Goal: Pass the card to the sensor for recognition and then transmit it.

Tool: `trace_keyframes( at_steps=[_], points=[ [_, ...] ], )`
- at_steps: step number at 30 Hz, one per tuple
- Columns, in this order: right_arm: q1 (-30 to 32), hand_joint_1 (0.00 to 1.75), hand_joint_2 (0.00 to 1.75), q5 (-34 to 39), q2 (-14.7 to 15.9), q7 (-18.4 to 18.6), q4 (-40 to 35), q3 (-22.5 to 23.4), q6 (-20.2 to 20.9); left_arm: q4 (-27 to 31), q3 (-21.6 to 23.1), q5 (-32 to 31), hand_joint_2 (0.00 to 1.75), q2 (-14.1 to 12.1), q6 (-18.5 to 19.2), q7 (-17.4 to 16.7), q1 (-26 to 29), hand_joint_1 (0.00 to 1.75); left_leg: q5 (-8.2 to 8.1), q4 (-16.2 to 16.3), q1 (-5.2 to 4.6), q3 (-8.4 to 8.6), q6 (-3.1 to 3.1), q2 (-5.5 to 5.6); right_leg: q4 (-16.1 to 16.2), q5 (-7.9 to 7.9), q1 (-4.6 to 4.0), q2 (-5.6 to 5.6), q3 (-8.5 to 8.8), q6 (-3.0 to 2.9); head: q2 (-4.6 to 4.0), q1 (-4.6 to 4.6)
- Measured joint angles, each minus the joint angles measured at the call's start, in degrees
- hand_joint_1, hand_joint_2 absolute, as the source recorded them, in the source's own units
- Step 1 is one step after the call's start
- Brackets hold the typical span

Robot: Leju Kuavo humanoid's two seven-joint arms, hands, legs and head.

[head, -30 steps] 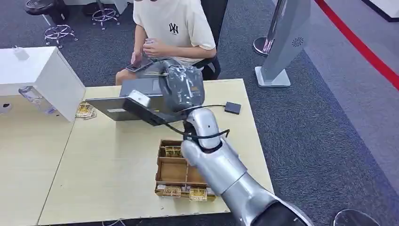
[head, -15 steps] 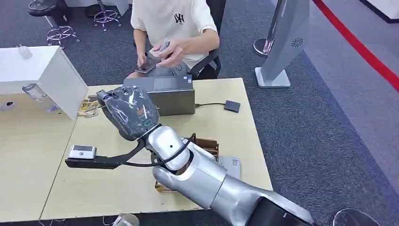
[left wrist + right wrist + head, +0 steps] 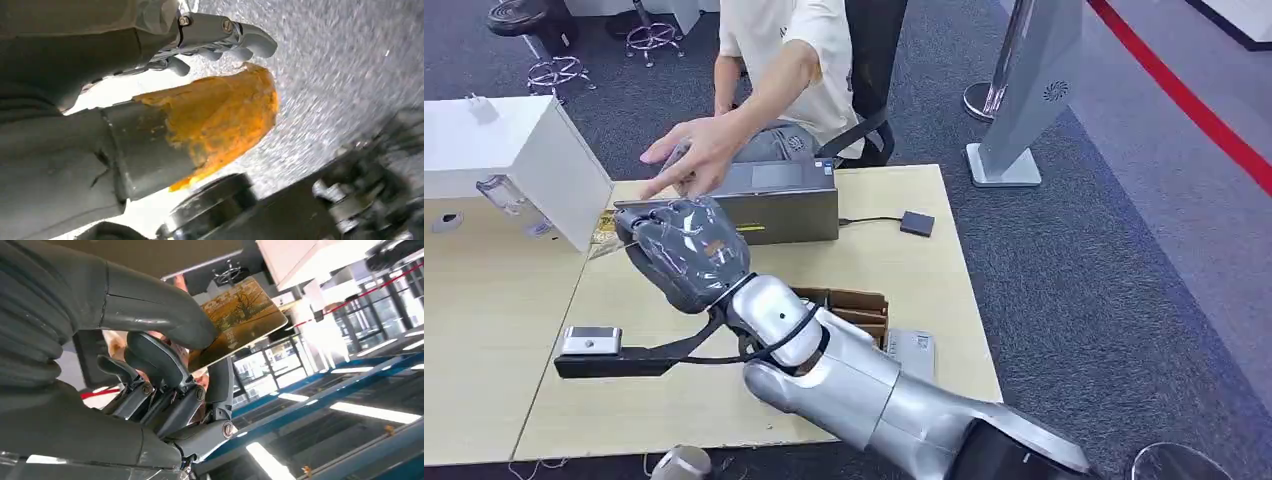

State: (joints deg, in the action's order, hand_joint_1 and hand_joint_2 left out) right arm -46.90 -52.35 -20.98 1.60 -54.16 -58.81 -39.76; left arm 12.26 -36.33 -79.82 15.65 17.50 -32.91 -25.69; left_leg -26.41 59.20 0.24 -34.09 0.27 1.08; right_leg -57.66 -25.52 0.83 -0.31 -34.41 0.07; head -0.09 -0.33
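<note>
Right hand (image 3: 686,252): raised over the left part of the table (image 3: 894,262), thumb and a finger pinching the card (image 3: 239,320); presumably lifted this way to present it for handover.
Card: in the right wrist view, clamped at one end, the rest jutting free; yellow-brown printed face with a tree-like picture; small print too fine to read.
Person's hand (image 3: 686,152): stretched out just above the robot's hand, apparently reaching to take the card.
Grey box (image 3: 769,198): on the table's far edge just behind the hand, likely the sensor; no legible label.
Left hand (image 3: 220,37): hanging over speckled floor, nothing visibly held; fingers in view, spread open.
Cardboard tray (image 3: 856,303): partly hidden behind the right arm.
Writing: none readable.
</note>
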Motion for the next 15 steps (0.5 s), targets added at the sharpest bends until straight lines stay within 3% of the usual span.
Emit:
trace_keyframes(
  at_steps=[13, 15],
  points=[
    [-0.4, 1.75, 1.75, 2.5, 0.0, -0.4, 0.7, -2.8, 0.0, 0.0, 0.0, -0.8, 0.0, -0.5, 1.3, -0.2, -0.5, 0.0, 0.54, 0.0, 0.04, -0.61, -0.05, -0.09, 0.0, 0.6, -0.04, 0.08, -0.7, -0.14, 0.0, -0.02],
    [-0.5, 1.75, 1.75, 0.0, 0.0, 1.7, 1.1, -2.9, 0.0, 0.0, 0.4, -2.5, 0.0, 0.7, -1.6, -0.3, -0.4, 0.0, 0.59, 0.0, 0.01, -0.73, -0.06, -0.05, 0.0, 0.64, -0.02, 0.04, -0.83, -0.12, 0.0, -0.02]
  ],
)
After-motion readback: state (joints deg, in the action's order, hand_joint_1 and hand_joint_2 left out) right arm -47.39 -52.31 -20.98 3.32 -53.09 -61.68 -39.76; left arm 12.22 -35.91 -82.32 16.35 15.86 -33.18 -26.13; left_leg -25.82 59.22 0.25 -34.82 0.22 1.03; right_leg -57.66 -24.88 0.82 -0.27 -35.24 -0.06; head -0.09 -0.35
